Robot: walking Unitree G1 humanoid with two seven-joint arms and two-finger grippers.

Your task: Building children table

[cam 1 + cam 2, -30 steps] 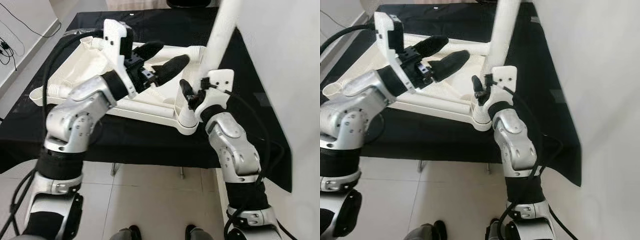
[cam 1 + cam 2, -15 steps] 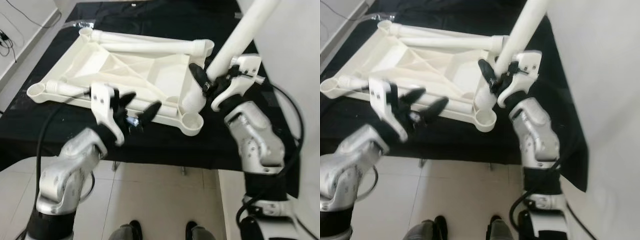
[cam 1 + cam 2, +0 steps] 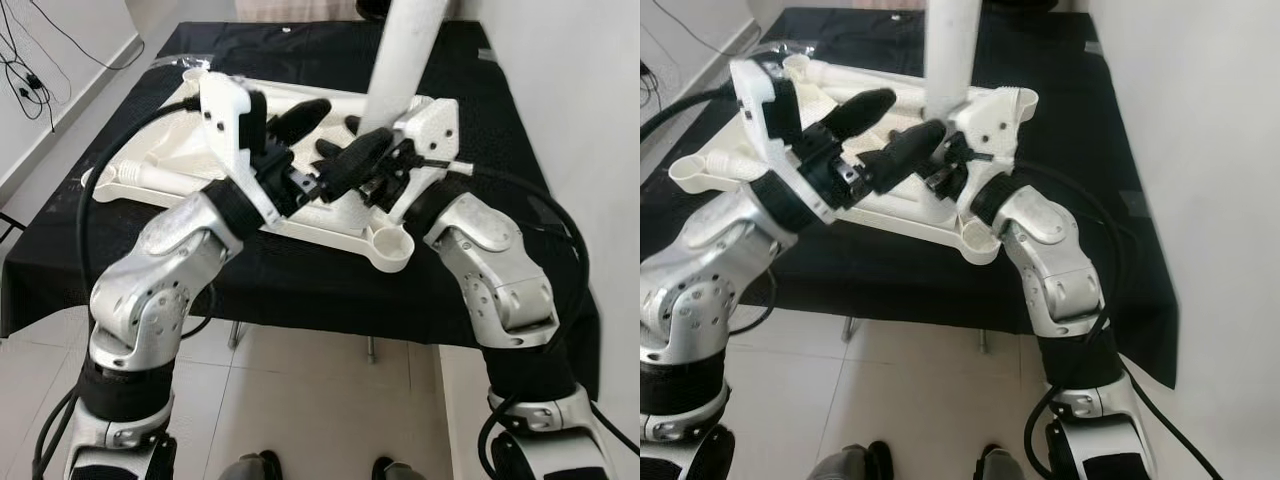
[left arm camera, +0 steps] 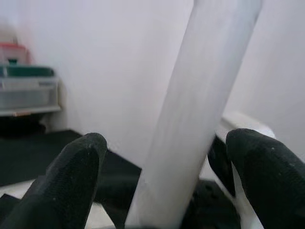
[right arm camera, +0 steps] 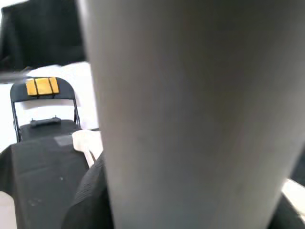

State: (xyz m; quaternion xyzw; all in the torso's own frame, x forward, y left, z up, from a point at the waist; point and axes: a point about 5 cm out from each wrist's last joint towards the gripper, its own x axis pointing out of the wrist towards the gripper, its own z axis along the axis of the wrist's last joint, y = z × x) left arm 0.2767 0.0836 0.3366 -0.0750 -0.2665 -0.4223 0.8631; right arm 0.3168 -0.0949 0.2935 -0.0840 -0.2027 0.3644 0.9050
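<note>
- The white table leg (image 3: 405,55) stands nearly upright over the near right corner of the upturned tabletop (image 3: 175,150), which lies flat on the black-draped bench (image 3: 480,110).
- Your right tool (image 3: 375,165) is at the leg's base, and its wrist view looks straight onto the leg up close; it is clamped on the leg, though the other arm partly covers its fingers.
- Your left tool (image 4: 162,191) has its two black fingers (image 4: 78,164) spread apart, one on each side of the leg and not touching it.
- Judge the leg as hollow moulded plastic: light, stiff and smooth, so likely to slip or twist in a loose hold. Take it low, close to the socket, where a long piece levers least.
- The open corner socket (image 3: 392,240) sits just in front of the leg's foot, close to the bench edge.
- Other legs lie along the tabletop's far edge (image 3: 330,98) and near edge.
- Both arms crowd that one corner, so each tool can foul the other.
- A white wall (image 3: 570,90) stands close on your right, and a folding chair (image 5: 45,107) beyond the bench.
</note>
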